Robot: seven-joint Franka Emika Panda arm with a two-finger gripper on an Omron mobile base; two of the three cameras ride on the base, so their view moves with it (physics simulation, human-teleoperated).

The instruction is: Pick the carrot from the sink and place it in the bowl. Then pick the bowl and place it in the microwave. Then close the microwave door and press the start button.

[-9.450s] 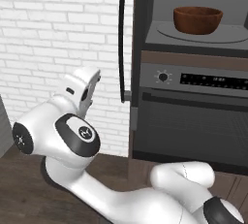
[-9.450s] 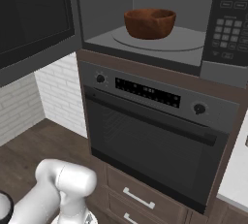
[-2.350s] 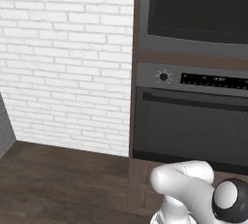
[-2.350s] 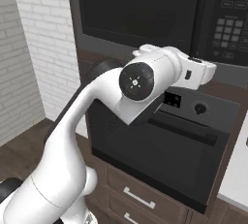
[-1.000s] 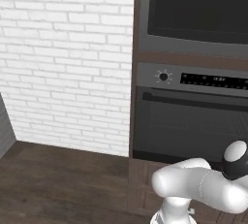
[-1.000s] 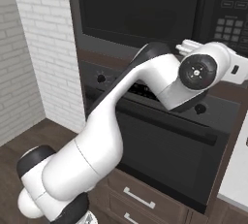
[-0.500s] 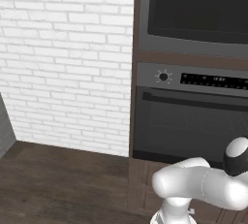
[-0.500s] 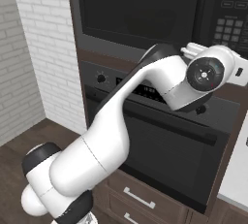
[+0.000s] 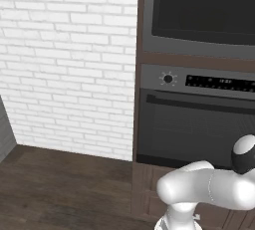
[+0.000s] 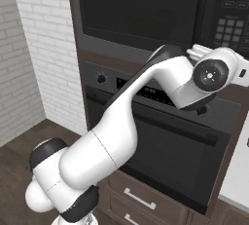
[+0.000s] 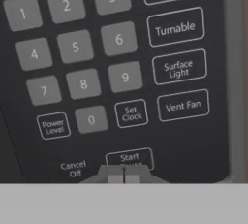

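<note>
The microwave door (image 10: 141, 9) is closed, its dark glass (image 9: 204, 10) hiding the inside. The bowl and the carrot are hidden, and the sink is out of view. My arm reaches up to the microwave's keypad (image 10: 232, 28), with the wrist (image 10: 210, 75) just below it. In the hand view my gripper (image 11: 123, 175) is shut with nothing in it. Its fingertips sit at the lower edge of the Start button (image 11: 130, 158), touching or nearly touching it. The Cancel Off label (image 11: 73, 168) lies just to the left.
The oven (image 10: 160, 136) with its knob (image 9: 168, 78) and display sits directly under the microwave, and drawers (image 10: 138, 199) are below it. A white brick wall (image 9: 64, 59) stands to the left above a dark wood floor (image 9: 55, 189).
The microwave door, open with the bowl on the turntable in the oldest frames, is now closed. Over the last second my wrist has drifted right, toward the keypad.
</note>
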